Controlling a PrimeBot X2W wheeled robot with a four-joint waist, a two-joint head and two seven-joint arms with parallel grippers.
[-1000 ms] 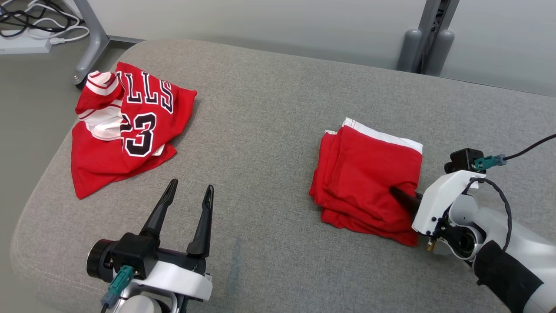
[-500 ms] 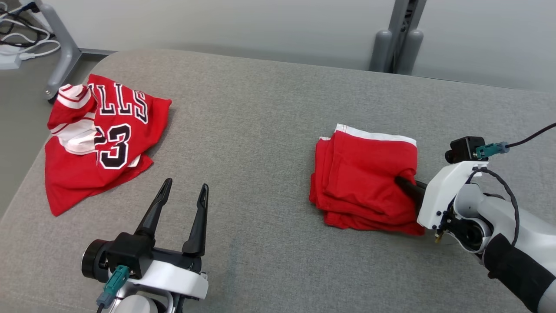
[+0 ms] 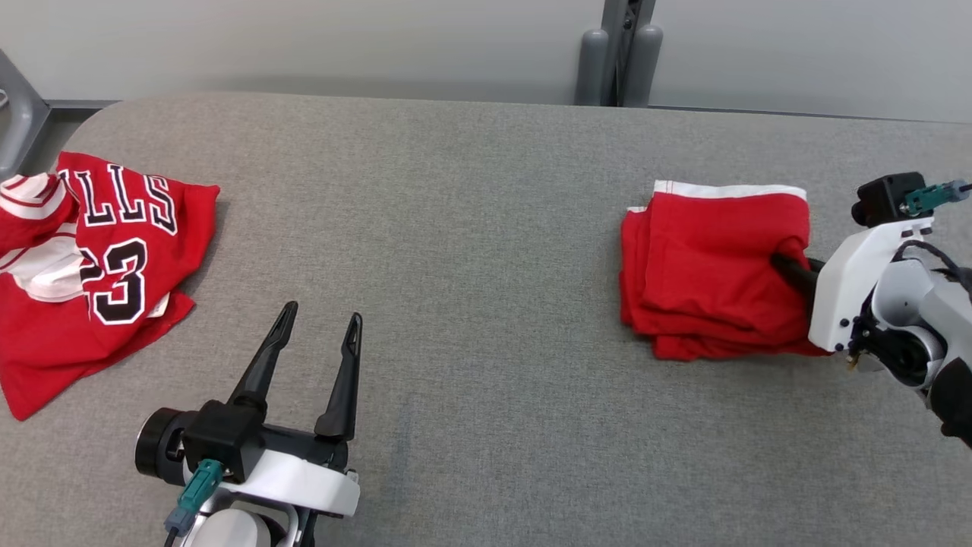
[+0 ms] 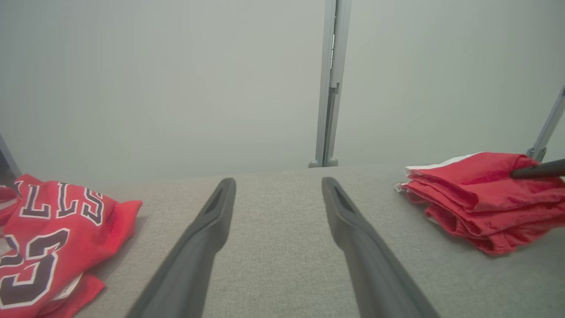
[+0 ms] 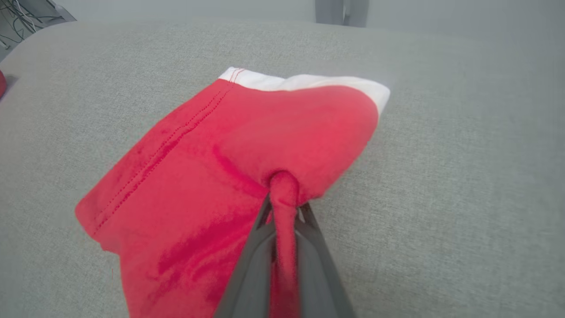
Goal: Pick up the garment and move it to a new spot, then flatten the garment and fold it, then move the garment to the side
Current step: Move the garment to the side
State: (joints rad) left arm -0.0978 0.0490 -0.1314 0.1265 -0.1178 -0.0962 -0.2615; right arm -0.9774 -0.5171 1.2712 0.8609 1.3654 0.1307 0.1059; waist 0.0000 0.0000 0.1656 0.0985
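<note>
Red folded garment (image 3: pixel 706 273) is laid at the right of the grey fabric desk (image 3: pixel 471 228), its white-banded edge turned to the far side; the stack is nearly square, so no long axis can be told. Its right edge is pinched by the closed right gripper (image 3: pixel 782 264). The left gripper (image 3: pixel 319 323) is held open, near left. "LLS" and "23" are read on the jersey (image 3: pixel 99 266) at the left

- Probably a robotics lab or test room, though little of the room shows.
- Beyond the left hand (image 3: pixel 322 312): a grey cloth-covered surface (image 3: pixel 486 190), bare pale wall panels (image 3: pixel 304 38) and a grey metal post (image 3: pixel 619 53).
- Far to that hand's left: a grey metal frame leg (image 3: pixel 19 114).
</note>
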